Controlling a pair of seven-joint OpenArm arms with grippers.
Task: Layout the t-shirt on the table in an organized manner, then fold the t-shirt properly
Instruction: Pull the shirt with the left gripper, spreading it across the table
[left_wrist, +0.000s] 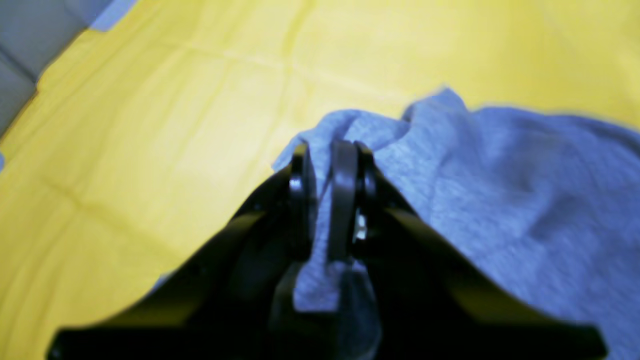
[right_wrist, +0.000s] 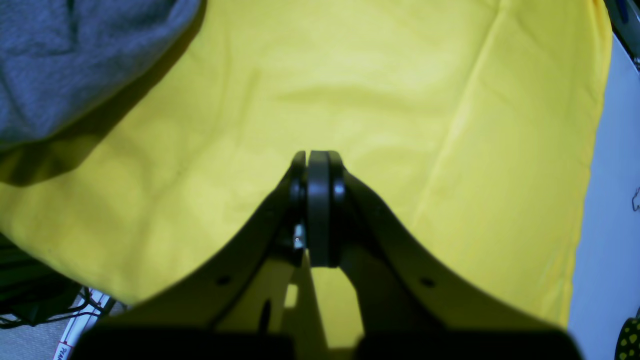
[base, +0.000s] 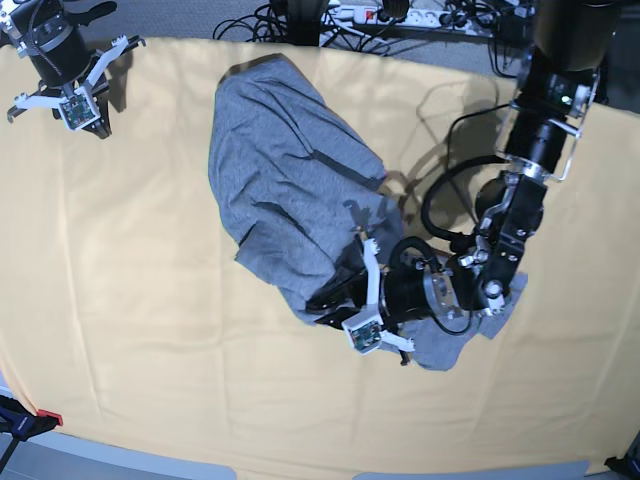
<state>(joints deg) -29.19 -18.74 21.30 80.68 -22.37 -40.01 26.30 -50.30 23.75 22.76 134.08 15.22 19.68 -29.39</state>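
The grey t-shirt (base: 290, 190) lies crumpled in a heap at the middle of the yellow-clothed table (base: 120, 300), plain side up. Well above the table at the heap's near edge, my left gripper (base: 320, 299) is shut on a fold of the fabric. In the left wrist view the grey t-shirt (left_wrist: 500, 190) bunches between the pads of that left gripper (left_wrist: 327, 150) and spreads to the right over the table (left_wrist: 125, 125). My right gripper (base: 95, 120) hangs at the far left corner, shut and empty. Its own view shows the right gripper (right_wrist: 317, 160) over the bare table (right_wrist: 400, 100), the t-shirt (right_wrist: 60, 60) at top left.
Cables and a power strip (base: 400, 15) lie beyond the table's far edge. The left arm's black cable (base: 440, 200) loops above the cloth beside the shirt. In the right wrist view the cloth's edge (right_wrist: 592, 175) runs down the right side.
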